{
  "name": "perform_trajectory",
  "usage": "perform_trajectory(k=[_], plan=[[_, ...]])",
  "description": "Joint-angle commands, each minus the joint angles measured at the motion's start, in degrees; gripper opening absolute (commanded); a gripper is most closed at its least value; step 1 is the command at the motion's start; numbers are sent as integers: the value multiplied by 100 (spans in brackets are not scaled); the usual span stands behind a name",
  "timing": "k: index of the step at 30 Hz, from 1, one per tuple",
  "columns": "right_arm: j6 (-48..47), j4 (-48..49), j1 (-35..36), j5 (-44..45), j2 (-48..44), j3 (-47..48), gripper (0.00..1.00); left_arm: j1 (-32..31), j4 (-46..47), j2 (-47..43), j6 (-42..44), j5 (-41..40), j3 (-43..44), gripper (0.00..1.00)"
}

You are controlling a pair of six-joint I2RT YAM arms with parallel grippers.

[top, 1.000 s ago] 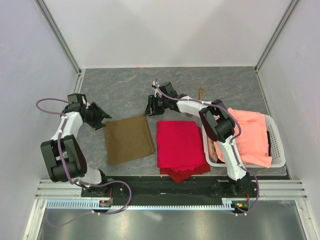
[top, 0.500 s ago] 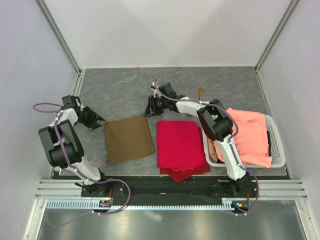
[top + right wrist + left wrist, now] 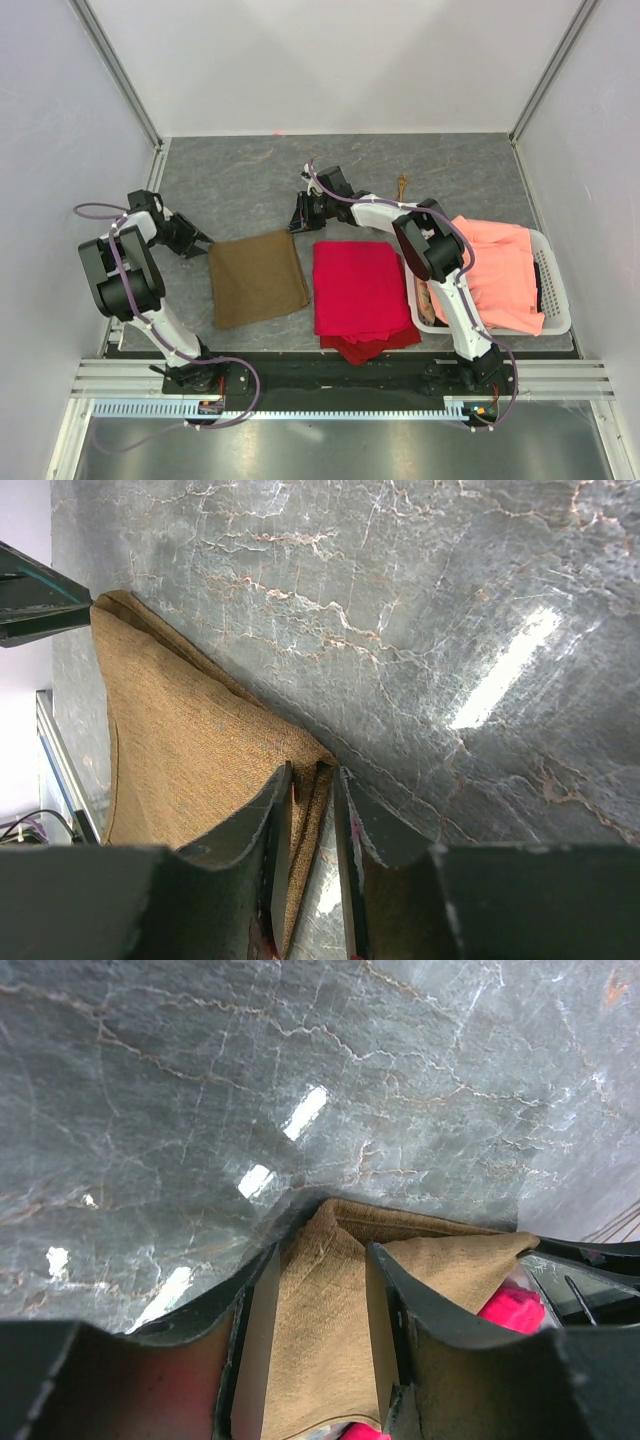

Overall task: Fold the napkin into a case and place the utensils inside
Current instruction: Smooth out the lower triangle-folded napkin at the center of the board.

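Two tools angle down onto far corners of the napkin (image 3: 258, 278): left tool (image 3: 322, 1255) gaping, right tool (image 3: 313, 772) narrowly apart.

Four cloths are in view: one olive-brown napkin (image 3: 258, 278) at 8 o'clock, two red cloths (image 3: 360, 288) at 6 o'clock and one salmon-orange cloth (image 3: 500, 265) at 4 o'clock. There is one white plastic basket (image 3: 556, 300). Two robot arms show, one left arm (image 3: 120, 285) and one right arm (image 3: 452, 295). The gold-coloured utensils (image 3: 402, 185) at 1 o'clock are too small to count.
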Motion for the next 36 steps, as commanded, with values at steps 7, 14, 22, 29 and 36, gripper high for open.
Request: perform_trajectory(k=[7, 14, 22, 29, 36], plan=[[87, 184, 7, 131, 111, 137, 19, 15, 82, 255, 129, 61, 288, 27], [166, 193, -64, 737, -39, -21, 0, 24, -111, 334, 181, -405, 517, 6], [131, 387, -55, 677, -162, -40, 12, 50, -251, 124, 234, -704, 604, 27], [-449, -841, 59, 1221, -547, 312, 45, -72, -366, -922, 190, -1074, 377, 37], [-880, -1310, 375, 1723, -1330, -213, 47, -222, 90, -1275, -319, -152, -449, 12]])
